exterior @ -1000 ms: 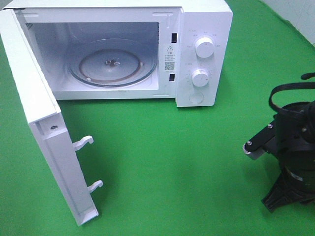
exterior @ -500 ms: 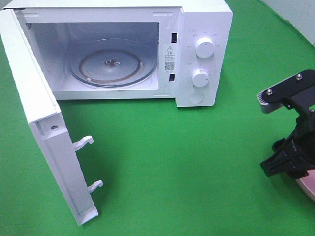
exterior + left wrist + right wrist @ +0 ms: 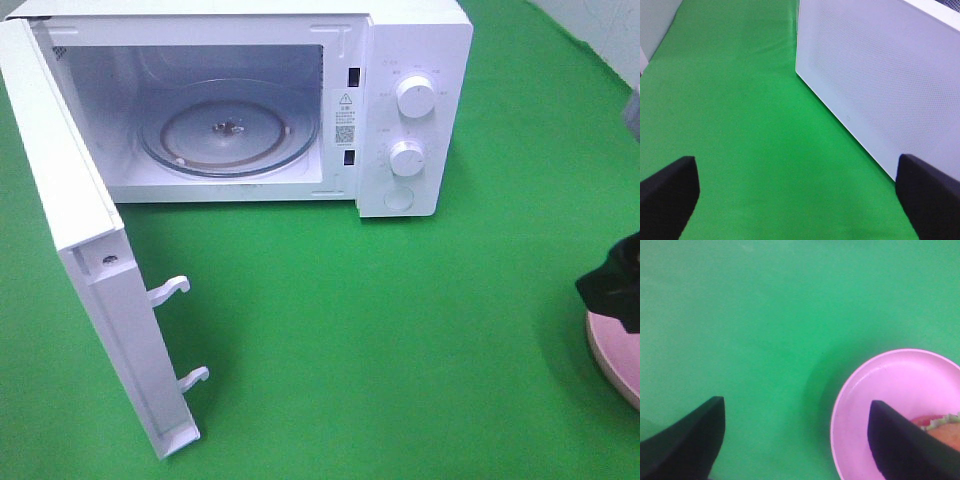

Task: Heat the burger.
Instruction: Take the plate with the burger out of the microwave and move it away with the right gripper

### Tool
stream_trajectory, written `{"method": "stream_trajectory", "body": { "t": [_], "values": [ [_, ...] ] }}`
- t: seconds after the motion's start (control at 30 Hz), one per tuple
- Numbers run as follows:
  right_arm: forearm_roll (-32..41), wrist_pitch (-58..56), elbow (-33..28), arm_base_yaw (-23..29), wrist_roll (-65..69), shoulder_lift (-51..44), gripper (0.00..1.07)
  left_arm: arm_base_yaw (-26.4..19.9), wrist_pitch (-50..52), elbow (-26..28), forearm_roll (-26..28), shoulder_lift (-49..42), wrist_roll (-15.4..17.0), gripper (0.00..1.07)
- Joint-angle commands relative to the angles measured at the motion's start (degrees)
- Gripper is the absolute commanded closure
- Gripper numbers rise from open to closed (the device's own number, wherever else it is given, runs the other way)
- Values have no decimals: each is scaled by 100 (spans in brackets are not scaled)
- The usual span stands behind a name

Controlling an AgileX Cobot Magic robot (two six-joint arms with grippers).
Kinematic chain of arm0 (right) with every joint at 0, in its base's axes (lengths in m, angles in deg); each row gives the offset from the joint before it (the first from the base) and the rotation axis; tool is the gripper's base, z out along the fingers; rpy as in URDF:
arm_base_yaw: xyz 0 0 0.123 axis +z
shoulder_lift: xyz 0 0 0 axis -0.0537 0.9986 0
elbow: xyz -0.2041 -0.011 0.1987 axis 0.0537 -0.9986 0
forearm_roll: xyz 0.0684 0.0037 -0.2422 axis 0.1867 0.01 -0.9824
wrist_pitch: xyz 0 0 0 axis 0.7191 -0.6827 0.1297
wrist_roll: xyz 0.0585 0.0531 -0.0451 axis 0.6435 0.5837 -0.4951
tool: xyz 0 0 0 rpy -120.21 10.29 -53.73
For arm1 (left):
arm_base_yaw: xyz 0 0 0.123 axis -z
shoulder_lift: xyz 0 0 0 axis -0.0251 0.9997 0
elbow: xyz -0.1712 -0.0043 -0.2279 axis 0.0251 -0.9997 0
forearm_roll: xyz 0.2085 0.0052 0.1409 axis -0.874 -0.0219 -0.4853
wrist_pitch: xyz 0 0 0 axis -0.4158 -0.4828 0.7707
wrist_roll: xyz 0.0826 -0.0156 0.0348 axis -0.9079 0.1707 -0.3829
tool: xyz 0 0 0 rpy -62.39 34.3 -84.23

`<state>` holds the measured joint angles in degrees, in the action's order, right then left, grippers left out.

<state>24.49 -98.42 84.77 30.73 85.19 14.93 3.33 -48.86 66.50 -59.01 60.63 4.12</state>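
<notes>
The burger [image 3: 940, 426] sits on a pink plate [image 3: 890, 390] at the right edge of the green worktop [image 3: 380, 320], well apart from the open microwave [image 3: 400, 100]. The right tool [image 3: 795, 440] hovers over the plate rim, spread wide and empty. The left tool [image 3: 797, 197] gapes fully, holding nothing, beside the microwave door [image 3: 880, 75].

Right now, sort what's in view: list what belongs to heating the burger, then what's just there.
For the job:
- burger
- pink plate under it
- microwave, door open
- glass turntable, nothing on it

Just there:
- green cloth
</notes>
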Motion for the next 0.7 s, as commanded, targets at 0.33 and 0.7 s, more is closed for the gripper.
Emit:
{"method": "stream_trajectory", "body": {
  "t": [0.33,0.7],
  "values": [
    [212,-928,23,-17,-338,-1272,31,-17,34,-17,11,-34,0,7],
    [321,-1134,-160,-338,-350,-2469,31,-17,34,-17,11,-34,0,7]
  ]
}}
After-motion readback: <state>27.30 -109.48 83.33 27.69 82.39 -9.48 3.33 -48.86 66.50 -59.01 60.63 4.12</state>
